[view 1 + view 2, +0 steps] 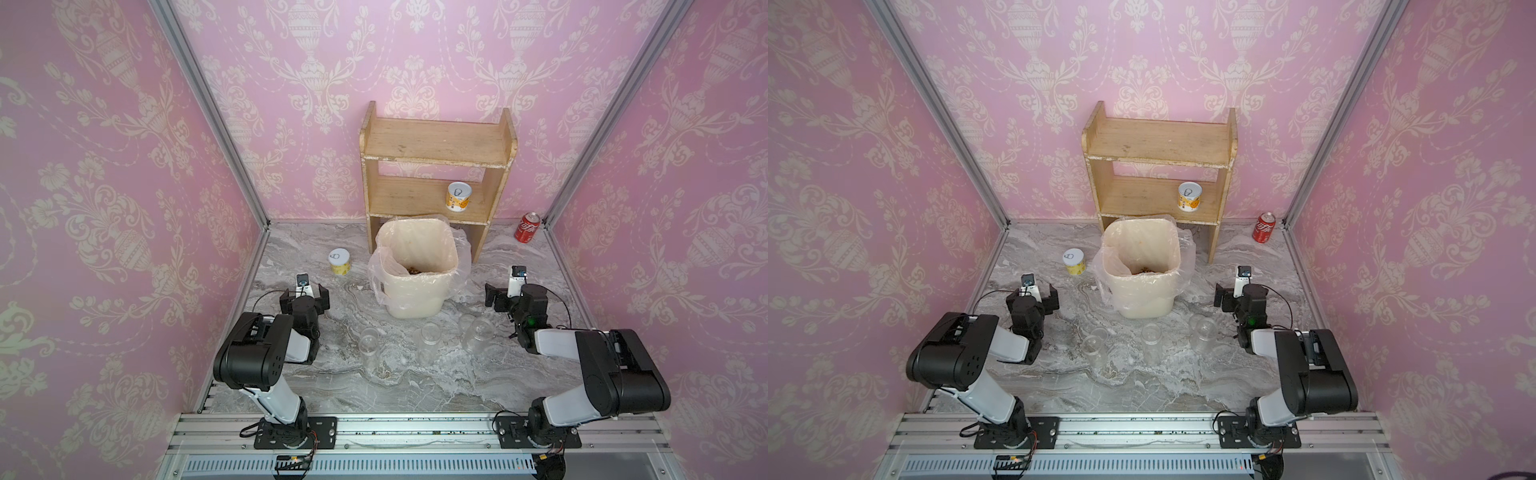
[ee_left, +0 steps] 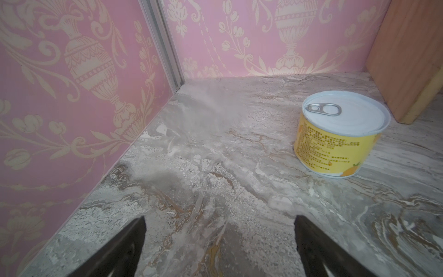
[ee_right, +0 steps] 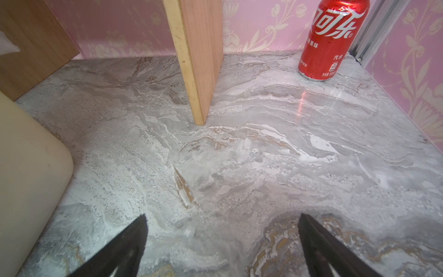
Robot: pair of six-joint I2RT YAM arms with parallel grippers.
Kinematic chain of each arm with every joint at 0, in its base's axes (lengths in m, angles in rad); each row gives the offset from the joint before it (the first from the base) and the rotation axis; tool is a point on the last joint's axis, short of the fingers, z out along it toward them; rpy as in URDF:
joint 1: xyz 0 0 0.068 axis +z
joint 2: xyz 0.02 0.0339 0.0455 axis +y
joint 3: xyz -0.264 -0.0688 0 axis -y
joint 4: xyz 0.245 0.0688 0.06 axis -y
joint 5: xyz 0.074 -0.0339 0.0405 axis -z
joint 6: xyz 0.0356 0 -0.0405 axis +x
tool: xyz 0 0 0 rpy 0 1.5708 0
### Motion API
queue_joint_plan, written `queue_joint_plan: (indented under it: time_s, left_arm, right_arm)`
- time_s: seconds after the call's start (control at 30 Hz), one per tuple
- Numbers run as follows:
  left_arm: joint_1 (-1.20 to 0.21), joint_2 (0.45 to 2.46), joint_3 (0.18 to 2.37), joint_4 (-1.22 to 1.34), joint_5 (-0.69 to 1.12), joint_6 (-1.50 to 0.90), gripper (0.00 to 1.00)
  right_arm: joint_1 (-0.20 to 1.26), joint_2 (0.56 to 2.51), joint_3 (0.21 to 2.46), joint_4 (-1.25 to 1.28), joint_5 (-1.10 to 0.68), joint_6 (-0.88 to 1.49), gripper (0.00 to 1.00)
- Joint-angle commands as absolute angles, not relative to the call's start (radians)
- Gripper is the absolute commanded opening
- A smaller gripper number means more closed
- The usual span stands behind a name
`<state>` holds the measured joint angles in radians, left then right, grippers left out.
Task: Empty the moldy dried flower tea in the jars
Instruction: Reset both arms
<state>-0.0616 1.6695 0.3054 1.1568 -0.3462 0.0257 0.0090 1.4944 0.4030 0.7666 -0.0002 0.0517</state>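
Three clear jars stand upright in a row in front of the bin in both top views: left jar (image 1: 369,347) (image 1: 1094,347), middle jar (image 1: 428,340) (image 1: 1151,338), right jar (image 1: 478,334) (image 1: 1204,332). I see no dried flower tea inside them. Small brown bits of tea (image 1: 412,270) (image 1: 1144,270) lie at the bottom of the bin. My left gripper (image 1: 304,292) (image 2: 219,239) hovers open over bare table, left of the bin. My right gripper (image 1: 511,293) (image 3: 221,239) is open too, right of the bin. Neither holds anything.
The cream bin (image 1: 415,299) (image 3: 28,167) with a plastic liner stands mid-table before a wooden shelf (image 1: 436,141) (image 3: 199,60). One yellow tin (image 1: 340,262) (image 2: 335,141) sits left of the bin, another (image 1: 458,197) on the shelf. A red cola can (image 1: 528,227) (image 3: 330,40) stands at the back right corner.
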Motion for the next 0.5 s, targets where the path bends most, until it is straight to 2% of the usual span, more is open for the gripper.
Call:
queue_joint_plan:
  time_s: [0.0,0.47]
  left_arm:
    - [-0.055,1.655,0.314,1.133,-0.330,0.015,0.99]
    - [-0.048,1.654,0.316,1.125,-0.321,0.012,0.99]
  right_arm:
    - [0.013,1.496,0.399,0.792,0.016,0.039,1.00]
    - [0.012,1.499,0.399,0.790,0.015,0.037,1.00]
